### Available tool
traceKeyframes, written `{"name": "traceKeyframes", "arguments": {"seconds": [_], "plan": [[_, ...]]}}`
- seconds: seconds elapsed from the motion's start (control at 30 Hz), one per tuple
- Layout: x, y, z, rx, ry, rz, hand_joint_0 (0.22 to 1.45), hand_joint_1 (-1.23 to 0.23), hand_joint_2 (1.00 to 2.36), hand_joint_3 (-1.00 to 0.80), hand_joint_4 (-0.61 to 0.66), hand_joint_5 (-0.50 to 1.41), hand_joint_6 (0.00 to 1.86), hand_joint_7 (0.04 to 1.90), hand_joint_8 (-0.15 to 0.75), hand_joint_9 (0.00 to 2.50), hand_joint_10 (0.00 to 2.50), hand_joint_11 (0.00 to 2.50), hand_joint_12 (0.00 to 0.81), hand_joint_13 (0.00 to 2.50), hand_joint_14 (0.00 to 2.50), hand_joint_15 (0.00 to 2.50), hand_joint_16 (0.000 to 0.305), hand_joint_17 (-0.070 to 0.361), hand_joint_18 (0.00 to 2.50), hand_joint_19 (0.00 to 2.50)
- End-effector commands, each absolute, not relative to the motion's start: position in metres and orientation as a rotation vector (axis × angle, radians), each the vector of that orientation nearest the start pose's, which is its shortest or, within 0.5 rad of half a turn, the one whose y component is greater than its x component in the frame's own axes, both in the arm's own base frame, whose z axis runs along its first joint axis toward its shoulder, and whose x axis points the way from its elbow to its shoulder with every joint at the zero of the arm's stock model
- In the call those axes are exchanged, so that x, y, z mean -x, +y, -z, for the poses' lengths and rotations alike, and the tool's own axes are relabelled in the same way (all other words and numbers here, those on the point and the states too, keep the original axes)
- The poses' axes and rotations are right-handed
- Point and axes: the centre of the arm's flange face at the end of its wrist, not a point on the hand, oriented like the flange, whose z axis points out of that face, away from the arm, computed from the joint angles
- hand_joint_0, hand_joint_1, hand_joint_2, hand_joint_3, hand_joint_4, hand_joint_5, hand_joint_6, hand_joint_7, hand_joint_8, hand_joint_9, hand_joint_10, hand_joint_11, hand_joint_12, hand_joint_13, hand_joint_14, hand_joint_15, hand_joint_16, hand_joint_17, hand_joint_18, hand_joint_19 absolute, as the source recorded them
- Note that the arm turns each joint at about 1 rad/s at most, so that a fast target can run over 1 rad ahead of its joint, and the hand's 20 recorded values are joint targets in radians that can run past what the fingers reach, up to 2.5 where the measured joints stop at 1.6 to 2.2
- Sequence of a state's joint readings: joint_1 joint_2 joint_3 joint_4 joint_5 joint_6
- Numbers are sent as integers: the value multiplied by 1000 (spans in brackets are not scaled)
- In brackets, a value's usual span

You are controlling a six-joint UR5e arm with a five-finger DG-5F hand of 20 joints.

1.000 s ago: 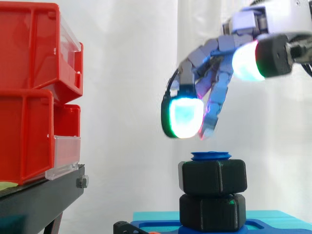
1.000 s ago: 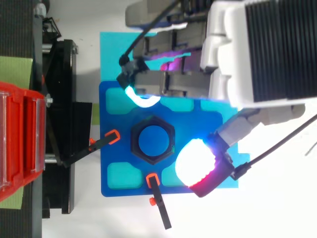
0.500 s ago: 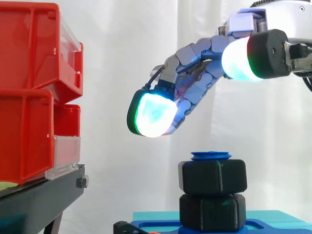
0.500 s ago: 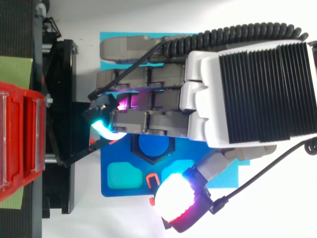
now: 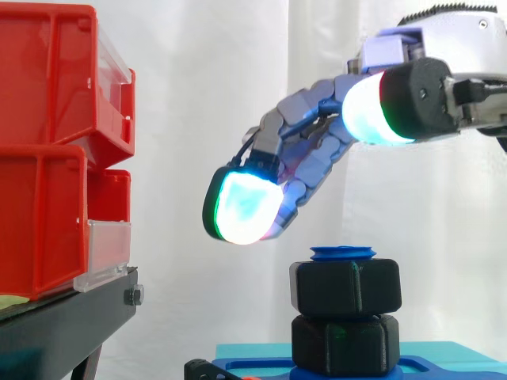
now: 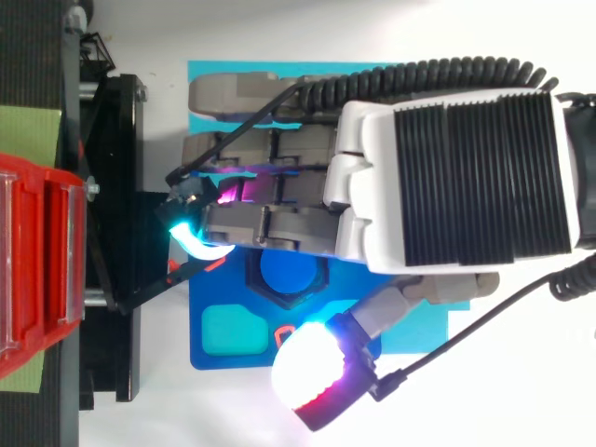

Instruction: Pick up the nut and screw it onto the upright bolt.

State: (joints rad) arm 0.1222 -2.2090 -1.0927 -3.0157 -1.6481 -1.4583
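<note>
A black hex nut [image 5: 345, 286] sits on the upright blue bolt [image 5: 342, 253], whose top pokes out just above it. Below the nut is a second black hex block [image 5: 345, 344] on the blue fixture plate [image 6: 244, 354]. My hand [image 5: 313, 150] hovers above and left of the bolt, apart from it. Its fingers stretch out toward the bins and hold nothing. One glowing fingertip pad [image 5: 242, 207] hangs lowest; the thumb pad [image 5: 371, 111] is higher, to the right. In the top view the hand [image 6: 466, 177] covers the far half of the nut [image 6: 253, 277] and bolt [image 6: 287, 275].
Stacked red bins [image 5: 47, 150] stand on a black stand [image 5: 63, 328] at the left, close to the fingertips. Small orange-tipped clamps [image 6: 286, 332] hold the fixture plate at its edges. A white curtain hangs behind.
The curled fingers have straightened and swung left, toward the bins, over the bolt. The thumb pad has shifted left too. The nut and bolt have not moved.
</note>
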Motion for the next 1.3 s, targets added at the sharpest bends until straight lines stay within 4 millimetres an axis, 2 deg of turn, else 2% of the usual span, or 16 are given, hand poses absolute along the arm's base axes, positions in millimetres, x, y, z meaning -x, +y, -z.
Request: {"name": "traceKeyframes", "arguments": {"seconds": [0.0,0.6,0.7,1.07,1.13,1.27], "plan": [[-747,-34,-333,54,1617,-250,497,-117,1000,-500,213,-118,503,769,245,689,0,0,290,367,0,0,27,61,0,0],[-742,-34,-329,56,1668,-257,513,-146,1000,-500,249,-99,503,865,256,702,0,0,272,400,0,0,24,55,0,0],[-741,-39,-330,53,1669,-255,516,-158,1000,-500,254,-93,504,893,257,716,0,0,269,411,0,0,24,54,0,0],[-740,-42,-328,53,1673,-256,529,-220,1000,-500,270,-60,504,1159,263,746,0,0,250,437,0,0,21,46,0,0],[-740,-43,-330,53,1669,-256,543,-305,1000,-500,250,-36,504,1280,273,847,0,0,221,528,0,0,15,35,87,0],[-740,-48,-329,50,1671,-251,551,-340,1000,-500,221,-19,503,1373,283,946,0,0,205,605,0,0,12,28,156,0]]}}
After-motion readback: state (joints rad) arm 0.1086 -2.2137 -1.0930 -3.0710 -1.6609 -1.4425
